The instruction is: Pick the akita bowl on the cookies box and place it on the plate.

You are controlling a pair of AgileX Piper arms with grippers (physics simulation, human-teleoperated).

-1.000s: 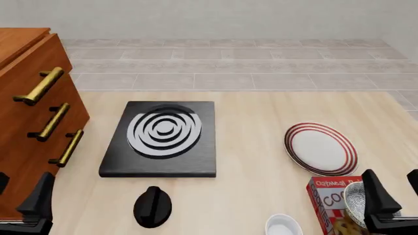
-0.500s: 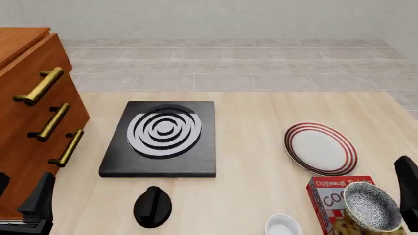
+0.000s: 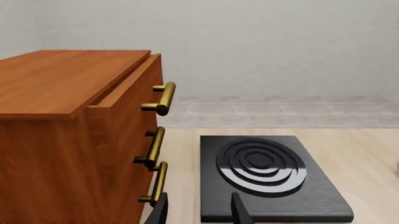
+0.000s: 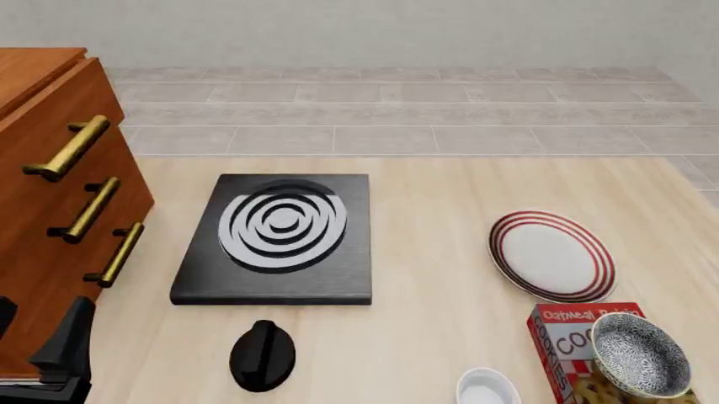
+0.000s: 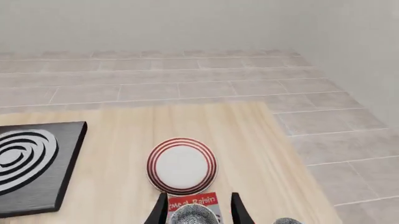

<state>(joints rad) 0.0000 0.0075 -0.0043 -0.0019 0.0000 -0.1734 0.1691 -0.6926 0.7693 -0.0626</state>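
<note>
Right gripper (image 5: 198, 208) hangs above the near right corner of the tabletop, fingers spread, gripping nothing. Below it the akita bowl (image 4: 639, 354) sits on the cookies box (image 4: 565, 342). The plate (image 4: 551, 256) lies just beyond the box, by the right edge. Left gripper (image 3: 198, 210) parted too, empty, beside the drawer cabinet (image 4: 56, 210).

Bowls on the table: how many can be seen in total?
2. The akita bowl sits on the cookies box at the near right, nearer than the plate. A plain white small bowl stands left of the box, cut by the image edge. More may lie out of view.
</note>
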